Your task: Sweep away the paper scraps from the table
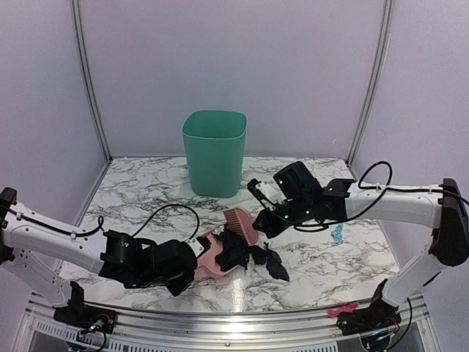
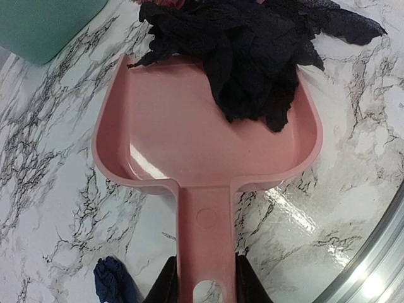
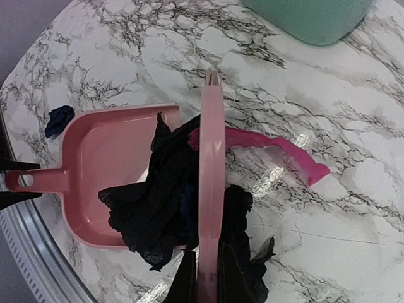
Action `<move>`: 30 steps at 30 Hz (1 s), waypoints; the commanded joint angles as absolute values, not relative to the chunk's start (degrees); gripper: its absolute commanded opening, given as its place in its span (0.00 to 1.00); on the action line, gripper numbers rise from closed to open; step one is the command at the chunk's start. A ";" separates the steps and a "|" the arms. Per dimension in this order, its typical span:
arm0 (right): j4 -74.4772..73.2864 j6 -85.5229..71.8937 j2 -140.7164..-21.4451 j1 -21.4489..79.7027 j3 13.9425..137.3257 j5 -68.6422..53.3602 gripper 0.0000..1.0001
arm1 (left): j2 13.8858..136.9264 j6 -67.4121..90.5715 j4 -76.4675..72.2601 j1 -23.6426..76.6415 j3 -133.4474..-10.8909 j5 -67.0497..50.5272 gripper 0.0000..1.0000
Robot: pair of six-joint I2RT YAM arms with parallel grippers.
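Closest to the left wrist lens is the handle of the pink dustpan (image 2: 189, 145), pinched between the left jaws, which are closed onto it from both sides. Its tray lies flat on the tabletop (image 1: 330, 264), mouth toward 12 o'clock in that view. The paper scraps (image 2: 252, 57) spill over the lip at about 1 o'clock, part of the heap resting inside the tray and part lying outside on the marble. The right jaws are shut on the spine of the pink brush (image 3: 211, 177), which stands on edge across the heap and presses into it.

The scraps are crumpled, ragged sheets, black to deep navy with one bright pink strip, thin and creased like tissue. I judge them nearly weightless, soft and springy. They should slide easily on the glossy marble, but may snag on the brush teeth, puff back up or ride over the tray's low walls. They are best not pinched at all. The brush edge should bear low on the heap's side away from the pan, at tabletop level, and push inward.

Strays lie apart: a small navy wad (image 2: 113, 281) at 7 o'clock of the handle, and a light-blue piece (image 1: 337, 233) at 3 o'clock of the heap in the top view. A teal bin (image 1: 214, 150) stands at 12 o'clock.
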State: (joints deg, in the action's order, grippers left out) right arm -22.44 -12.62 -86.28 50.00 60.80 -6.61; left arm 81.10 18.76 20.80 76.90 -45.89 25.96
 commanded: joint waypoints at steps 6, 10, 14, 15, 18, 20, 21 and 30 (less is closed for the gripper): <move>-17.67 -16.83 -83.60 52.22 59.65 -10.80 0.00 | 79.87 17.36 18.64 75.75 -48.92 28.78 0.00; -17.07 -18.09 -82.64 52.67 60.57 -9.81 0.00 | 76.93 16.80 18.71 75.13 -49.60 29.11 0.00; -16.05 -19.06 -81.05 52.69 62.37 -8.72 0.00 | 73.49 15.95 18.72 74.43 -50.28 29.44 0.00; -16.05 -19.10 -80.77 52.73 63.16 -8.36 0.00 | 72.71 15.65 18.72 74.18 -50.63 29.37 0.00; -15.90 -19.10 -80.17 52.73 65.99 -6.69 0.00 | 70.75 14.31 18.72 73.47 -51.92 29.23 0.00; -16.18 -18.77 -80.15 52.73 68.08 -5.63 0.00 | 70.15 13.62 18.73 73.12 -52.89 29.35 0.00; -16.37 -18.53 -80.20 52.72 68.98 -5.03 0.00 | 69.95 13.21 18.72 72.76 -53.44 29.48 0.00; -15.70 -15.25 -79.39 52.58 75.96 3.04 0.00 | 71.54 11.17 18.72 67.63 -61.28 29.40 0.00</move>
State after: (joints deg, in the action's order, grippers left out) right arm -17.67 -17.12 -80.42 51.92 71.94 -0.49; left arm 71.07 13.43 21.67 69.45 -56.47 28.58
